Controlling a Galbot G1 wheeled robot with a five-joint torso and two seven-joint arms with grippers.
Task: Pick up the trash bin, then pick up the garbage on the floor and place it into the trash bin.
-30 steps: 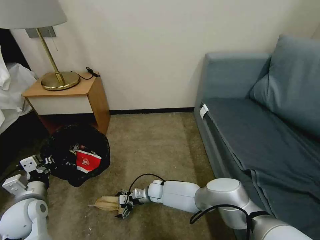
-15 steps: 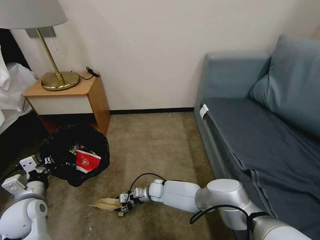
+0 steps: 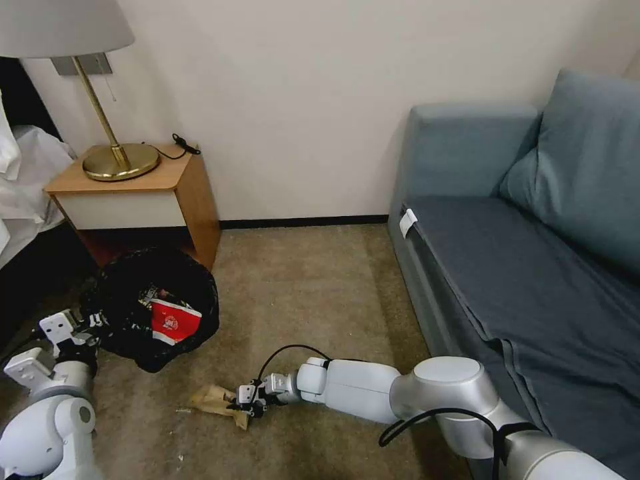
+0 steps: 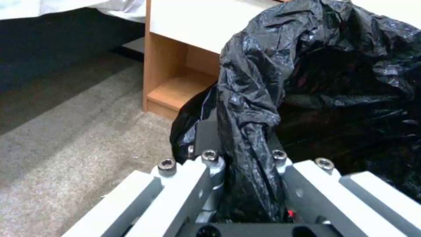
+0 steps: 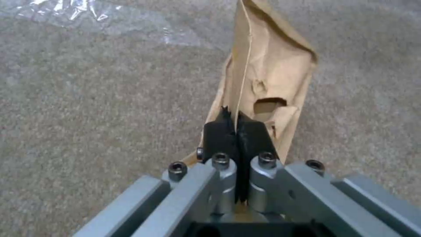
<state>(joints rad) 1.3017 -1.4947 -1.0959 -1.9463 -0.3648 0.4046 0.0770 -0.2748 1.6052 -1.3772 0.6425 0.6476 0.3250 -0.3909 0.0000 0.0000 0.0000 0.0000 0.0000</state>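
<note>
The trash bin, lined with a crinkled black bag, sits on the carpet beside the nightstand. A crushed red-and-white paper cup and other litter lie inside it. My left gripper is at the bin's near-left edge, shut on the rim and bag; in the left wrist view the plastic is pinched in the left gripper. A crumpled tan paper bag is on the floor in front of the bin. My right gripper is shut on its near end, and the right wrist view shows the gripper clamping the paper bag.
A wooden nightstand with a brass lamp stands behind the bin. White bedding lies at far left. A blue-grey sofa fills the right side. Open carpet lies between them. A clear plastic scrap lies beyond the paper bag.
My right gripper went from open around the paper bag's end to shut on it. The bag has bunched up and tilted off the carpet. The left arm and bin stayed still.
</note>
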